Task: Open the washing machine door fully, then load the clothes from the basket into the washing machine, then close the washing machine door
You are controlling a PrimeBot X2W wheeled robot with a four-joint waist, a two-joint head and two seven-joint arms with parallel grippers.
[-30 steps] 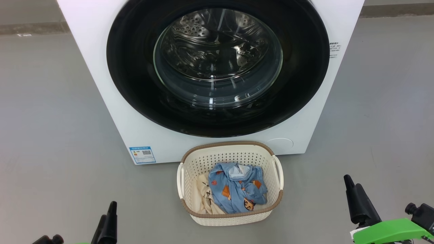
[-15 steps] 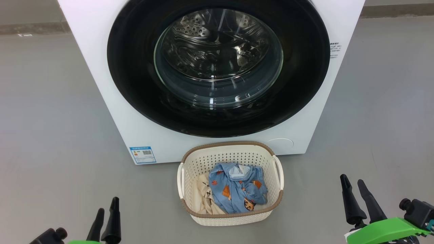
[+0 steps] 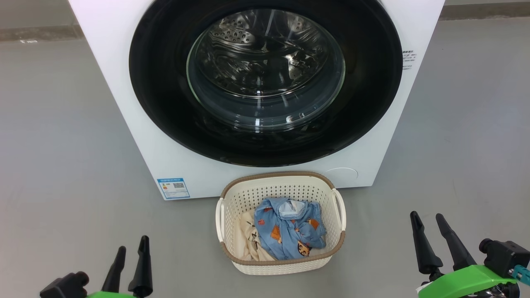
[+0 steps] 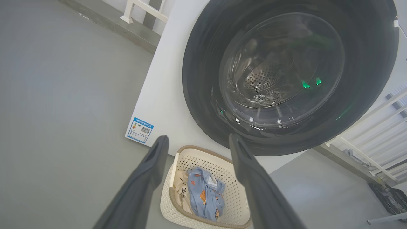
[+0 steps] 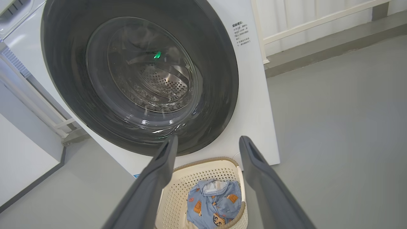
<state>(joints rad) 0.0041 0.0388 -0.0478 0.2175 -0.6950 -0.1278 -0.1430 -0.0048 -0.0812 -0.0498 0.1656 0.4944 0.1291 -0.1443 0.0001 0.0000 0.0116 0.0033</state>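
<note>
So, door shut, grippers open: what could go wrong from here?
1. The washing machine door is shut, glossy and smooth; a grip may slip off its rim.
2. The basket sits close under the door, so reaching in could knock it.
3. The clothes lie bunched; one grab may drag several and drop some.

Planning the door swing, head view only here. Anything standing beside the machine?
Observer: Yes. The right wrist view has a white railing behind the machine, off its right side.
Operator: Left side?
Observer: A white frame stands beside it there too.
Operator: Any clutter?
Observer: The left wrist view shows a dark object on the floor, far right of the machine; too small to identify.
</note>
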